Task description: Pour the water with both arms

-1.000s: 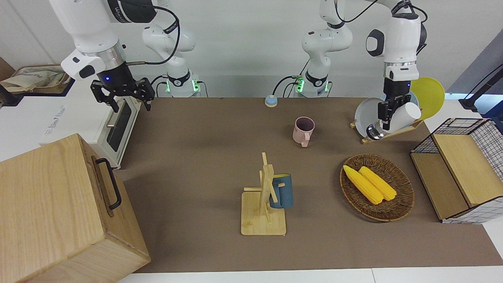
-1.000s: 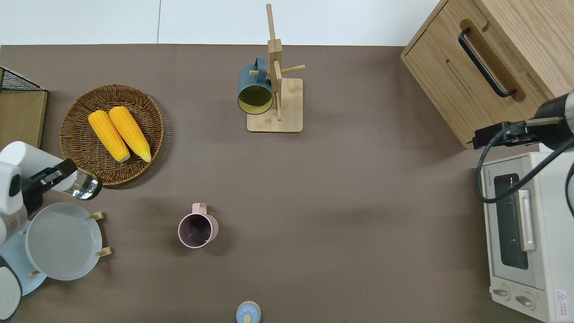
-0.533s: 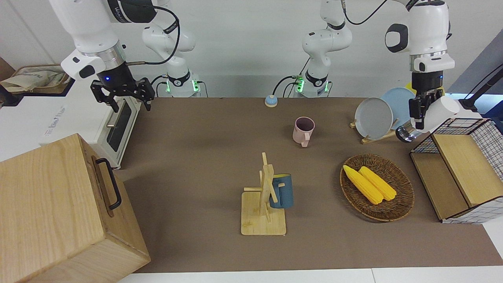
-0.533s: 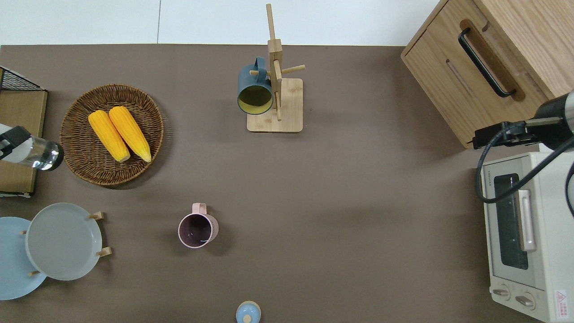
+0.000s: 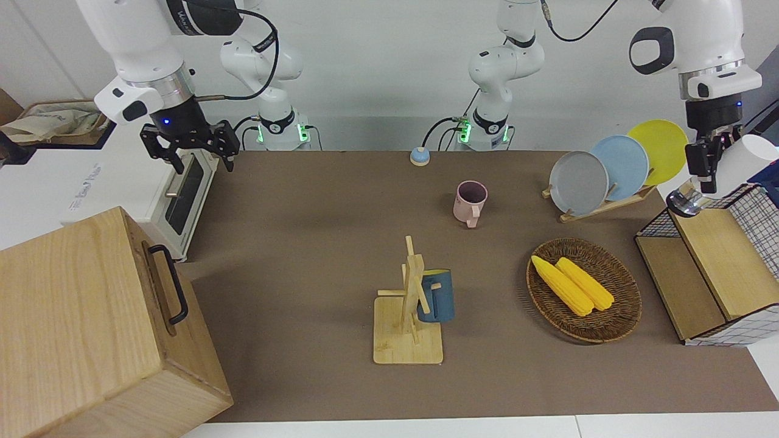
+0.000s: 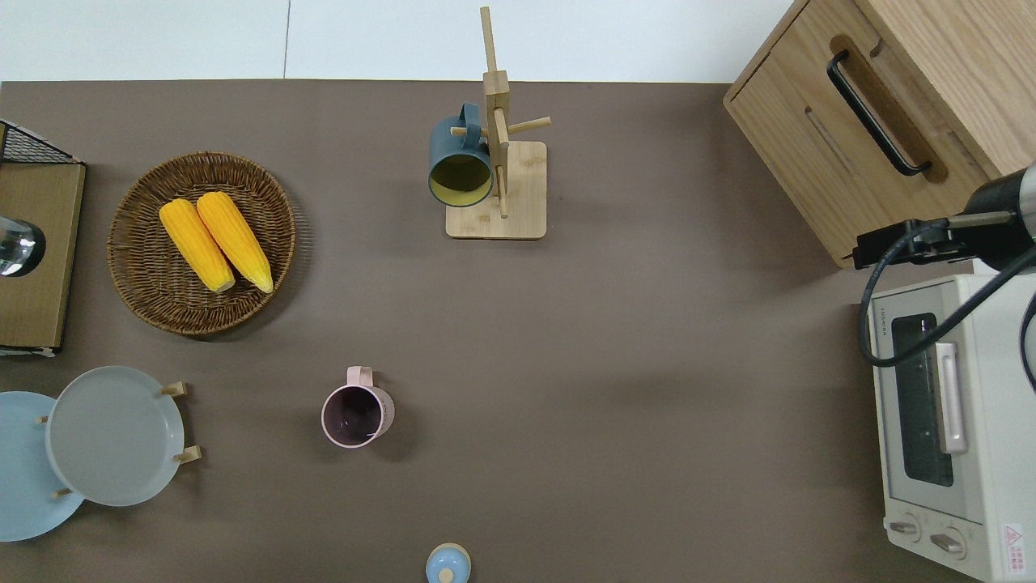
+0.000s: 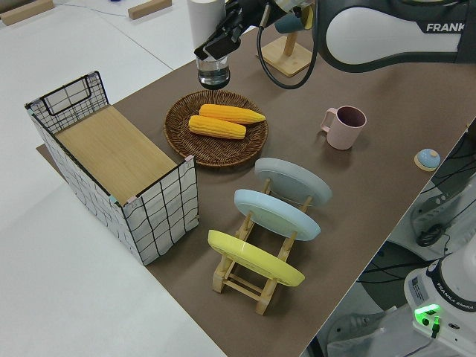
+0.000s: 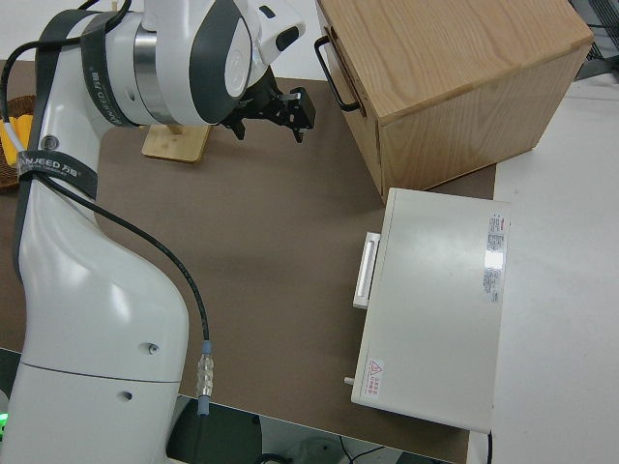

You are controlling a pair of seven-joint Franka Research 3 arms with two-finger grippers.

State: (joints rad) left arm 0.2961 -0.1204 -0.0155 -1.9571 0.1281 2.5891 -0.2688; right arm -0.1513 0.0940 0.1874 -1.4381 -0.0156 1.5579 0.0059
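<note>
Over the wire basket's wooden lid [image 5: 721, 255], the left gripper [image 5: 706, 167] is clamped on a tilted white bottle [image 5: 739, 164], its clear end lowest. Below it, toward the right arm's end, sit the wicker tray [image 5: 621, 316] and pink mug [image 5: 470, 202] on the brown mat [image 5: 304, 243], bare between. The right gripper [image 5: 190, 146], parked, spreads its fingers wide.
</note>
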